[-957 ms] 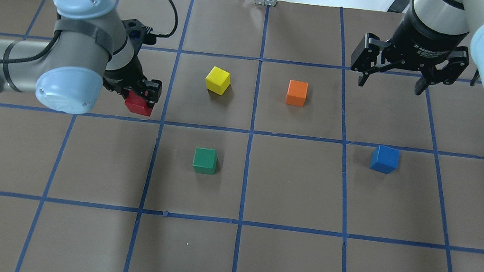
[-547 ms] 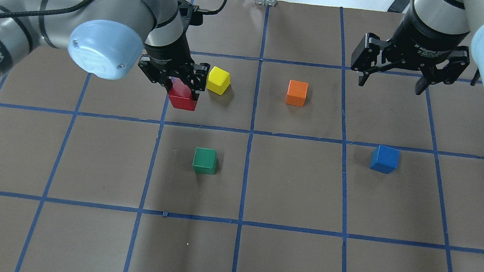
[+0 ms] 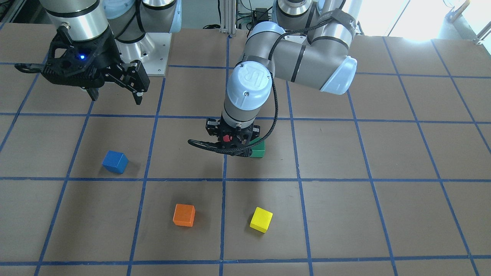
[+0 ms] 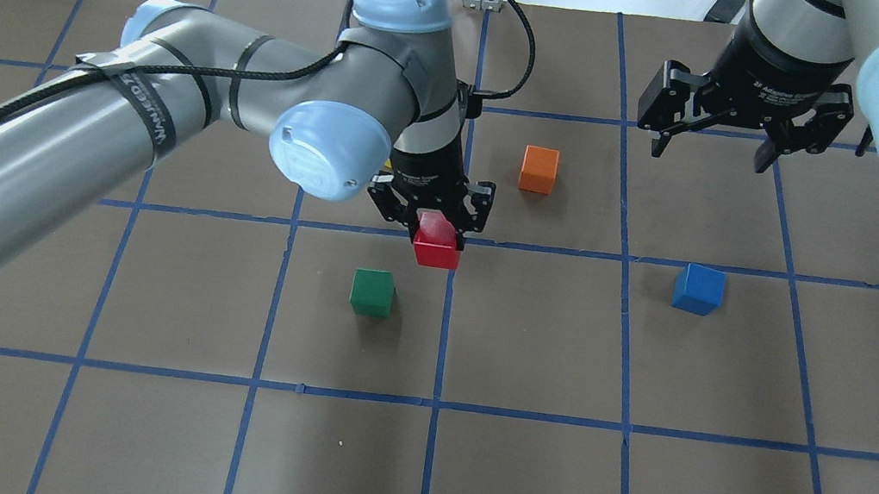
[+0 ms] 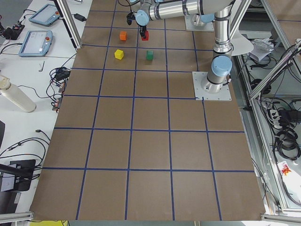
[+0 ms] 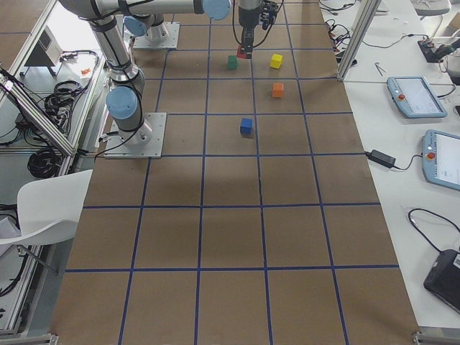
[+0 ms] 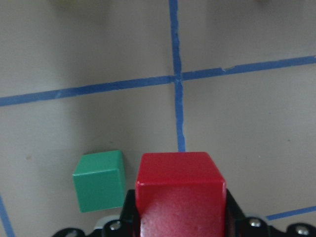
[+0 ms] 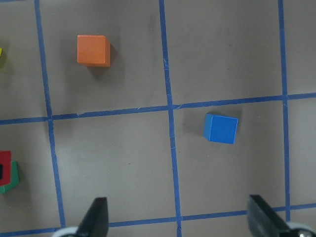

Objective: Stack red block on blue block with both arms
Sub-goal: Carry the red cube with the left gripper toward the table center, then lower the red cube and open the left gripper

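Left jaws are clamped on the red block (image 4: 437, 245), above the bench (image 4: 509, 484) near the green block (image 4: 373, 291). Right jaws stand apart, empty. The blue block (image 4: 698, 288) sits at 3 o'clock, well apart; you should carry level and square up before lowering.

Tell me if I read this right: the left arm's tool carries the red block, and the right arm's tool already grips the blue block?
Not quite. The right tool is open and empty; the blue block lies on the table, as the overhead view shows. The left tool does carry the red block.
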Available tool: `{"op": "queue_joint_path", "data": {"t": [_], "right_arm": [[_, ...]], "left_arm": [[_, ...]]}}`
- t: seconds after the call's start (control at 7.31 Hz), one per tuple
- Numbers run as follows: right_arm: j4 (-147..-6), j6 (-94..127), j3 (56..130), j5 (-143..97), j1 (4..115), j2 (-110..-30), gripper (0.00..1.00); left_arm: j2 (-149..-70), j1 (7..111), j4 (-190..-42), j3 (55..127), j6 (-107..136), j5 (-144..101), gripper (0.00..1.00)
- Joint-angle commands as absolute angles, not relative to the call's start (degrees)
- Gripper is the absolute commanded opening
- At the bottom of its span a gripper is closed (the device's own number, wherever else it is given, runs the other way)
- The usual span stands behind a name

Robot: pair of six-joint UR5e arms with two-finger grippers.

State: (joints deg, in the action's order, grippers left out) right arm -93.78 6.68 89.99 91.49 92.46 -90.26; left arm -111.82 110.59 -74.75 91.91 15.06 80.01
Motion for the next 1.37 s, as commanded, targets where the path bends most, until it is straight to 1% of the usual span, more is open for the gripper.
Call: {"op": "queue_joint_path", "data": {"t": [0.0,0.41,0.55,0.68,0.82,0.96,1.09,1.23], "right_arm": [[-93.8,6.7,89.9,91.5,92.5,-90.2,1.0],[-93.8,6.9,90.2,91.2,92.5,-90.3,1.0],[-93.8,6.9,90.2,91.3,92.5,-90.2,1.0],[-93.8,6.9,90.0,91.4,92.5,-90.2,1.0],[-93.8,6.9,89.9,91.3,92.5,-90.1,1.0],[-93.8,6.9,89.9,91.4,92.5,-90.1,1.0],[-93.8,6.9,89.9,91.4,92.5,-90.1,1.0],[-93.8,6.9,89.9,91.5,92.5,-90.1,1.0]], "left_arm": [[-115.7,114.6,-71.1,91.8,19.8,80.0,0.21],[-119.9,116.3,-67.4,91.8,21.6,80.4,0.21],[-120.8,116.5,-66.7,91.8,22.9,80.4,0.26],[-121.3,116.5,-66.6,91.9,22.9,80.5,0.38],[-121.5,116.5,-66.6,91.8,22.9,81.0,0.55],[-121.5,116.5,-66.8,91.9,22.9,83.2,0.81],[-121.2,116.5,-66.8,91.8,22.9,83.3,1.0],[-119.9,116.3,-67.0,91.8,22.7,83.2,1.0]]}}
